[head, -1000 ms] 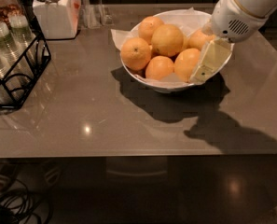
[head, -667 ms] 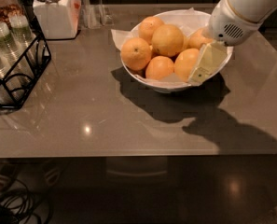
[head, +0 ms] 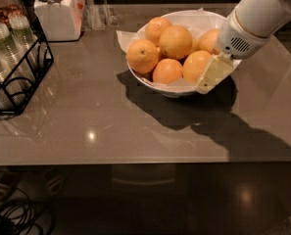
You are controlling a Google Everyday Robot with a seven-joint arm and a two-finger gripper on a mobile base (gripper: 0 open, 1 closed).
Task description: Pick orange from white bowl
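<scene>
The white bowl (head: 150, 84) stands at the back middle of the grey table, lined with crinkled white paper and holding several oranges. A large orange (head: 175, 41) sits on top in the middle. Another orange (head: 195, 66) lies at the bowl's front right. My gripper (head: 208, 77), white arm with a cream-coloured end, reaches in from the upper right. It is at the bowl's right rim, right against that front-right orange. It hides part of the rim and part of an orange (head: 208, 39) behind it.
A white lidded jar (head: 57, 11) stands at the back left with a clear glass (head: 98, 14) beside it. A black wire rack (head: 15, 70) with bottles is at the left edge. The table's front edge (head: 135, 160) runs across below.
The gripper has edged slightly down and to the left at the bowl's right rim. The oranges and bowl have not moved.
</scene>
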